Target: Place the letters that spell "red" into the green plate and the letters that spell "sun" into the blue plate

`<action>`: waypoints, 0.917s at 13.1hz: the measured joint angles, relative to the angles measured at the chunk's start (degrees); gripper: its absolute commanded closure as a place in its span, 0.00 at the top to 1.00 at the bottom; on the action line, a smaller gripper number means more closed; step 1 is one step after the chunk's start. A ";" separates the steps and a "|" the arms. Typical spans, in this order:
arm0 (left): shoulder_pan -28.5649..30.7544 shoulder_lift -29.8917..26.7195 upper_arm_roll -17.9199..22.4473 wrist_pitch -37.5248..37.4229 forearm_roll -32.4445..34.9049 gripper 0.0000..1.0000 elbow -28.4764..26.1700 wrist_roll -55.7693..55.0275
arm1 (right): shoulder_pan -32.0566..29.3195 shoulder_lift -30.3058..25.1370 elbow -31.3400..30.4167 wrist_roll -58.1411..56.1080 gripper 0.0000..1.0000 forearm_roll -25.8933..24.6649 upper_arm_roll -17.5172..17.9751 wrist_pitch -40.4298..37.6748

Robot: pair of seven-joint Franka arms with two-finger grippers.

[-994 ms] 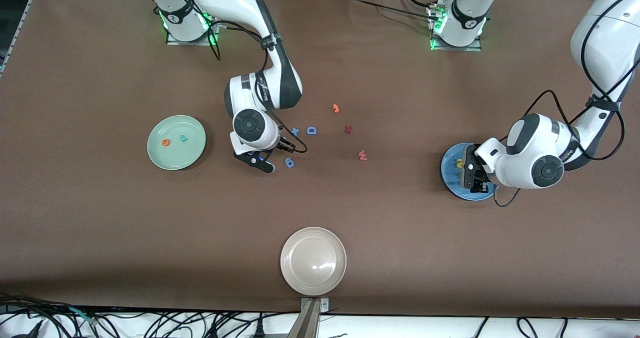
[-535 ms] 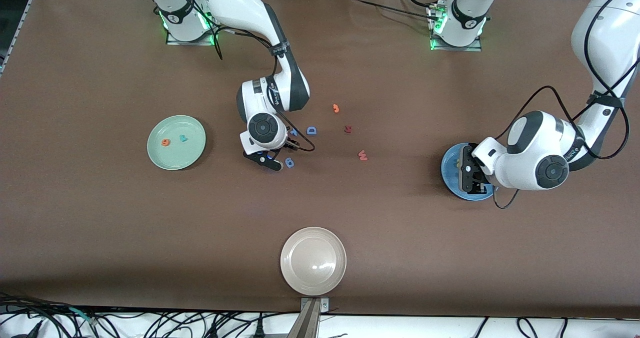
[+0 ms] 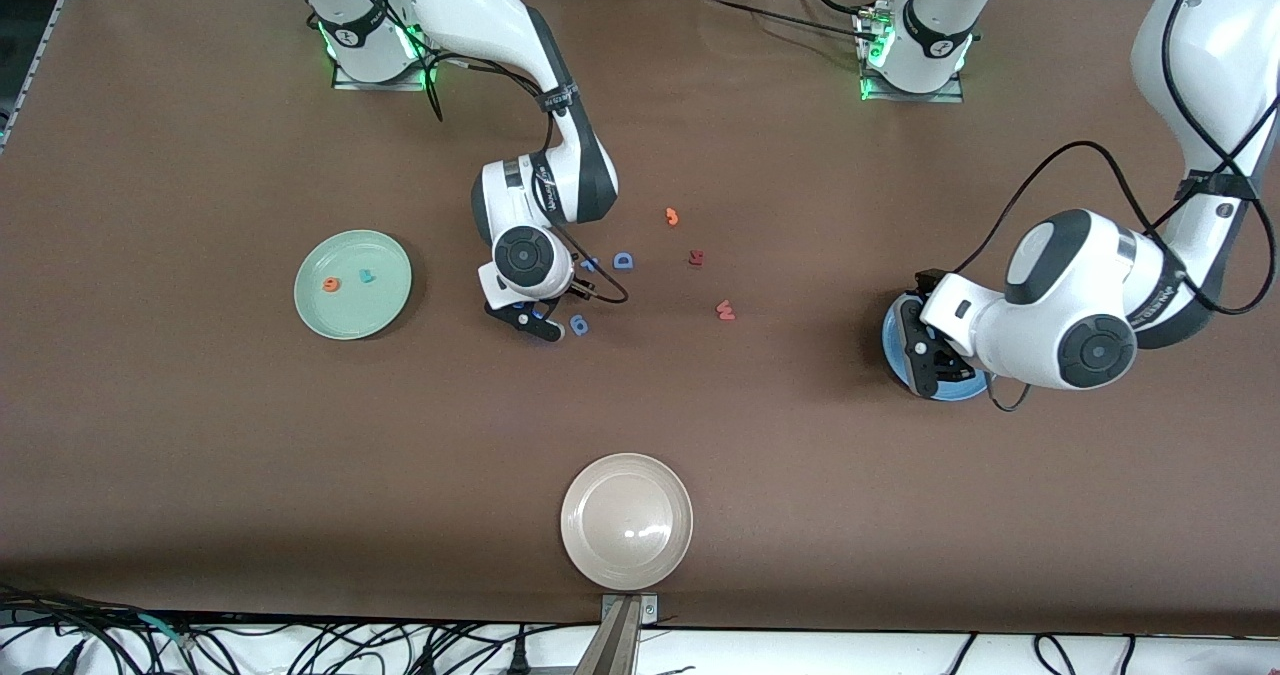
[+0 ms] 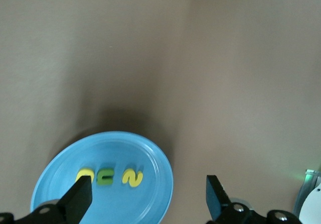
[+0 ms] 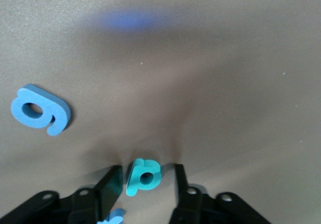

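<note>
Brown tabletop: your right gripper [image 5: 145, 181] is bracketing the teal d [image 5: 143, 176], jaws narrowing, not touching; keep centred. Left gripper [image 4: 148, 199] is rising, wide open, over the blue plate [image 4: 155, 153].

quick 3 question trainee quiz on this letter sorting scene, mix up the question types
1. True or false: the blue plate holds three letters.
2. How many letters lie in the green plate? A) none B) two C) three
3. Fill in: the right gripper has its fingers either side of the teal ___.

Key
1. True: yellow s, olive n and yellow u, with the left gripper over the plate.
2. B: orange e, teal r.
3. d
</note>
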 measured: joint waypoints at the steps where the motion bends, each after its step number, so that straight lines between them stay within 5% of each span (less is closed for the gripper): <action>1: 0.04 -0.62 -0.01 -0.74 -0.16 1.00 1.12 -0.98 | -0.01 -0.04 0.01 0.00 0.11 0.01 -0.04 -0.08; 9: -1.11 -17.80 1.39 -8.69 -8.17 1.00 2.49 -15.37 | -0.30 -0.35 0.06 -0.37 0.00 0.03 -2.75 -1.88; 12: -12.35 -24.94 17.87 -9.14 -14.63 1.00 1.88 -17.30 | -0.32 -1.36 0.53 -4.59 0.00 0.03 -7.58 -5.53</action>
